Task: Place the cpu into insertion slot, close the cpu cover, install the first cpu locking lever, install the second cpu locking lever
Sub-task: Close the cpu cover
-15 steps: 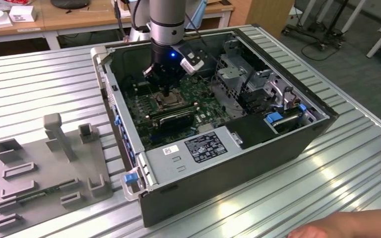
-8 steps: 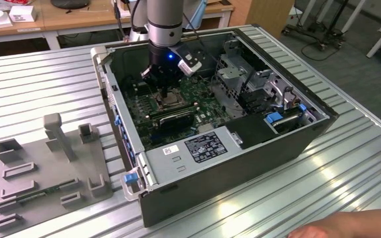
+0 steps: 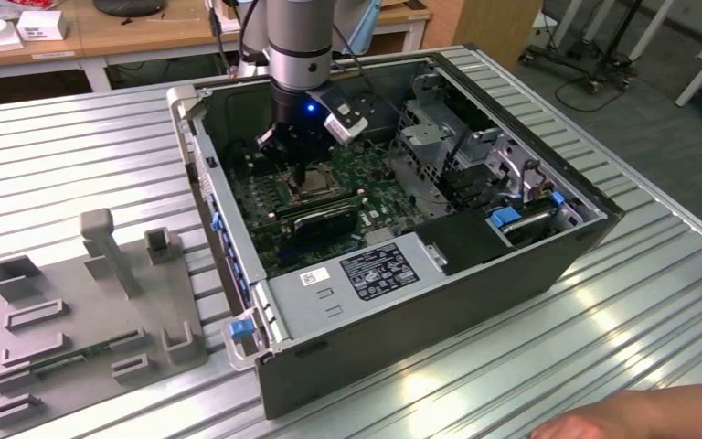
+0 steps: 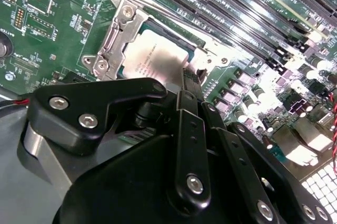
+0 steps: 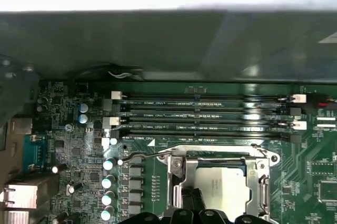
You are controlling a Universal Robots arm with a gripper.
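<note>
The cpu [image 4: 155, 58] [image 5: 224, 184], a pale silvery square, lies in the insertion slot [image 3: 317, 183] on the green motherboard. The cpu cover [image 4: 113, 42] [image 5: 261, 174], a silvery metal frame, lies flat around it. My gripper [image 4: 192, 84] [image 5: 192, 203] [image 3: 300, 151] hangs inside the computer case, right over the slot. Its black fingertips are together and sit at the edge of the cpu and cover, holding nothing. A thin wire lever [image 5: 142, 155] runs along the board beside the cover. The fingers hide part of the cover's near edge.
Long black memory slots [image 5: 205, 113] run beside the socket, and a row of capacitors [image 5: 109, 182] stands on another side. The grey power supply box [image 3: 364, 270] and a metal drive cage [image 3: 430, 137] hem in the case. A grey fixture [image 3: 83, 311] lies on the table. A hand [image 3: 643, 416] shows at the exterior view's lower right.
</note>
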